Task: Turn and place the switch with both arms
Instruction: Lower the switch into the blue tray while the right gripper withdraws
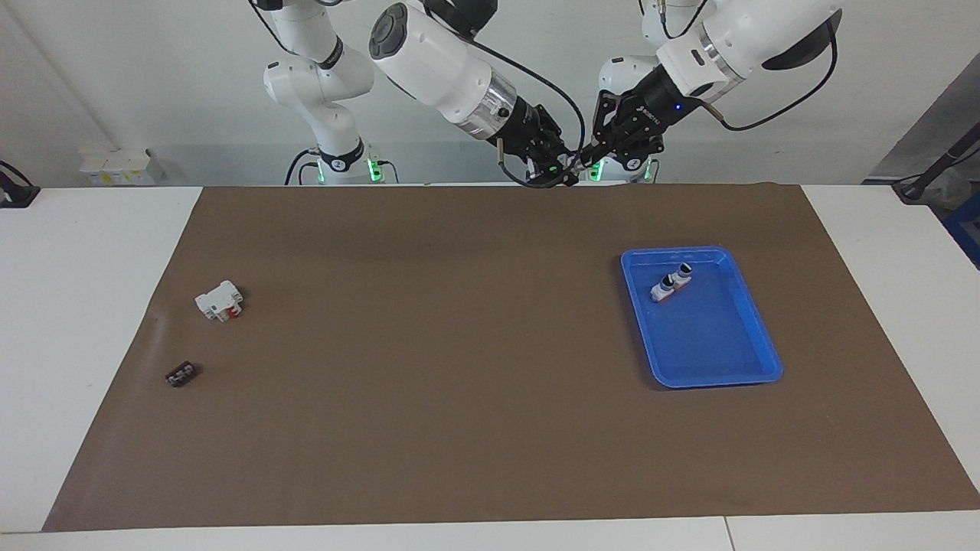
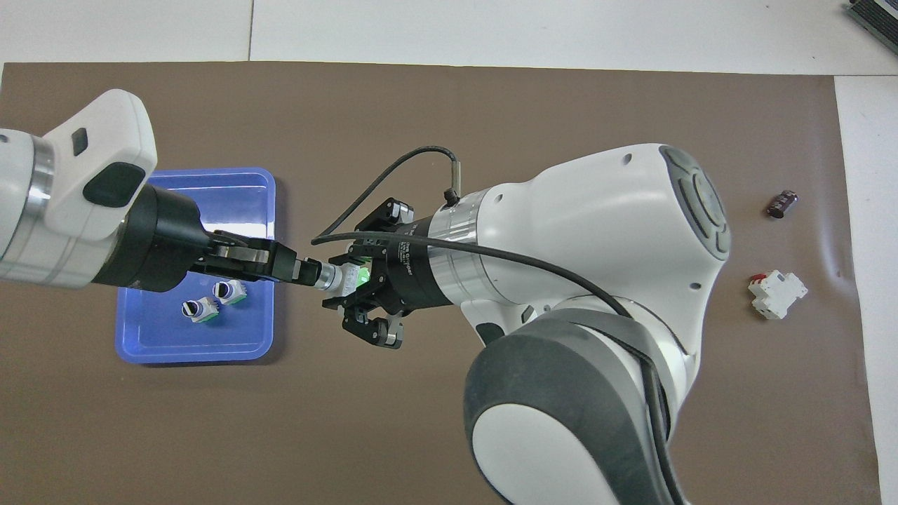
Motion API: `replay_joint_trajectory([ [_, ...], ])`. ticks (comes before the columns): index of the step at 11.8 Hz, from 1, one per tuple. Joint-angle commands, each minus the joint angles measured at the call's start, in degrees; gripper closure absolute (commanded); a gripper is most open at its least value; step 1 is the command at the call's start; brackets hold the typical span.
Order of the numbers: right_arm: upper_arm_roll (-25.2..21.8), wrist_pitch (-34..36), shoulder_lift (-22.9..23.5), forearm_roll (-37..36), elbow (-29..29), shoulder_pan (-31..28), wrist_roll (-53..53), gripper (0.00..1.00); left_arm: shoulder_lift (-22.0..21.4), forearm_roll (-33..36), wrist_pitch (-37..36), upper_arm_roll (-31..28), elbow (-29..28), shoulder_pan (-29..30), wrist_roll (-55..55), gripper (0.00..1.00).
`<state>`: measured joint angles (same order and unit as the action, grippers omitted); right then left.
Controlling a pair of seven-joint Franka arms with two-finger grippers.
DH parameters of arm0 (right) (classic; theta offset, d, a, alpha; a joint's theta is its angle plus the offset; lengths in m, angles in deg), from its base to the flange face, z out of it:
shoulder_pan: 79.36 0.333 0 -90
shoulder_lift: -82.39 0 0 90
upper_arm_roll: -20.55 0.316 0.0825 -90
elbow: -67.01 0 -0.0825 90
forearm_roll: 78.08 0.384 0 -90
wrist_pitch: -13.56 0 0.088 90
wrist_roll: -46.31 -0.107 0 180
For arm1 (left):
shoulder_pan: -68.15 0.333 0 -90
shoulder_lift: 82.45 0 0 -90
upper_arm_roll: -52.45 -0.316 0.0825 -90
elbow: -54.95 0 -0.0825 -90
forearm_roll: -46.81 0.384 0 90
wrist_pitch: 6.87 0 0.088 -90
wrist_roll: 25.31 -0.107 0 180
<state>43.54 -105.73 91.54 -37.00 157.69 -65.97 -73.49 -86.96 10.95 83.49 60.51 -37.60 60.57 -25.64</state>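
1. Between the two pincers, high above the brown mat [image 1: 459, 344] at the robots' end of the table: the switch [image 2: 342, 278], small and grey-white, held off the table with its green end toward the right pincer and its knob end toward the left.
2. Left pincer [image 2: 309, 269]: reaches in from over the blue tray [image 2: 245, 184], fingers clenched on the knob end of the switch.
3. Right pincer [image 2: 361, 275]: faces the left one tip to tip, the green end seated between its fingers; it appears to grip that end too, judged from the overhead view.
4. Blue tray: below and to the side of the left pincer, toward the left arm's end of the table; two separate switches, each with one dark knob, lie in it.
5. White block with red part [image 1: 220, 300] and small dark part [image 1: 180, 374]: on the mat, well apart from both pincers, toward the right arm's end.
6. Step in hand, as judged: the mid-air handover, with the switch turned between the arms.
7. Next move, as judged: one pincer must let go cleanly while the other keeps a firm hold; the left then carries the switch over the tray and sets it down clear of the two pieces already there.
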Motion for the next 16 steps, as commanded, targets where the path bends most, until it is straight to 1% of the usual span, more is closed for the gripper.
replay_joint_trajectory([
  [1, 0.0, 1.5, -1.2, -1.2, 0.3, -1.3, -0.5, 1.0, -2.2, 4.0, -0.2, -0.5, -3.0, 2.8, -13.1, 1.0],
  [2, 0.0, 1.5, -1.2, -1.2, 0.3, -1.3, -0.5, 1.0, -2.3, 4.0, -0.3, -0.5, -3.1, 2.8, -15.8, 1.0],
  [5, -0.1, 1.5, -1.3, -1.2, 0.3, -1.3, -0.5, 1.0, -2.4, 4.5, -0.3, -0.5, -3.2, 2.8, -17.5, 1.0],
  [7, -0.1, 1.4, -1.4, -1.3, 0.3, -1.4, -0.4, 1.0, -2.3, 7.6, 0.3, -0.5, -3.3, 2.8, -18.7, 1.0],
  [9, -0.1, 1.4, -1.4, -1.6, 0.3, -1.4, -0.4, 1.0, -2.3, 7.9, 0.3, -0.5, -3.3, 2.8, -18.8, 1.0],
  [10, -0.1, 1.4, -1.5, -1.7, 0.4, -1.4, -0.5, 0.82, -2.3, 9.7, 0.3, -0.5, -3.3, 2.8, -18.8, 1.0],
  [11, -0.1, 1.5, -1.6, -2.5, 0.4, -1.4, -0.5, 0.61, -2.4, 11.7, 0.3, -0.5, -3.3, 2.8, -19.4, 1.0],
  [12, -0.1, 1.6, -2.2, -3.7, 0.4, -1.4, -0.4, 0.43, -2.4, 12.0, 0.3, -0.6, -3.7, 2.9, -19.6, 1.0],
  [13, -0.1, 2.3, -2.9, -5.6, 0.5, -1.4, 0.3, 0.13, -2.6, 12.5, 0.4, -0.6, -3.9, 3.5, -19.6, 1.0],
  [14, -0.3, 4.0, -3.4, -7.6, 0.4, -1.5, 3.2, 0.01, -3.0, 13.4, 1.0, -0.5, -4.6, 4.1, -20.2, 1.0],
  [15, -0.5, 5.3, -4.3, -7.9, 0.4, -1.7, 7.4, 0.01, -3.8, 14.8, 3.0, -0.6, -6.7, 4.1, -21.6, 1.0],
  [16, -0.6, 5.9, -4.7, -7.9, 0.5, -2.4, 10.9, 0.01, -5.2, 16.2, 6.6, -0.6, -9.8, 4.2, -22.6, 1.0],
])
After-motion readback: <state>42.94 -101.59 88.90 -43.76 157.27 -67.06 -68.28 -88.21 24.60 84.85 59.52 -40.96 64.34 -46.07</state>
